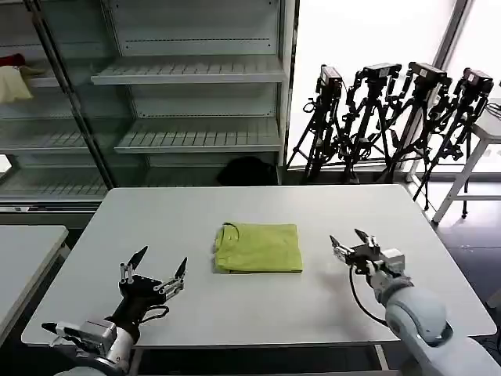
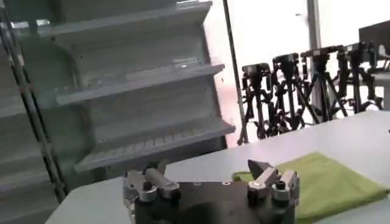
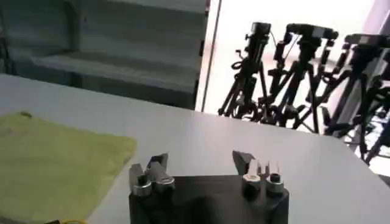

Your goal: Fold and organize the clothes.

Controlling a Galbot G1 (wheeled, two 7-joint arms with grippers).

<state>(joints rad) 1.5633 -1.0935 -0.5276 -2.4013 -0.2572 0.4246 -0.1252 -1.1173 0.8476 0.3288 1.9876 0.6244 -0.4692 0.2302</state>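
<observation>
Head view, nearest first: left gripper (image 1: 153,270) near the front edge of the white table (image 1: 258,313), toward its left corner, fingers spread wide, holding nothing, tips clear of the cloth. Right gripper (image 1: 351,241) farther in, toward the right edge, fingers likewise spread and empty, pointing past the shirt from a short gap away.

Between the two, at the middle of the table: lime yellow-green T-shirt (image 1: 259,247), folded into a flat near-square packet, plain side up, collar at the packet's far left corner, touched by neither gripper.

Left wrist view: left gripper (image 2: 212,176) with fingers apart, folded T-shirt (image 2: 329,182) lying flat on the table (image 2: 341,137) just past one fingertip. Right wrist view: right gripper (image 3: 201,167) open wide, T-shirt (image 3: 55,164) flat beside it, bare table (image 3: 201,134) ahead.

Beyond the far edge: pale metal shelving (image 1: 188,74) behind the left half, a cream-and-red cloth bundle (image 1: 16,78) on a shelf at far left. Behind the right half, against bright windows, a row of black tripods (image 1: 391,117). A second white table (image 1: 23,251) off the left edge.
</observation>
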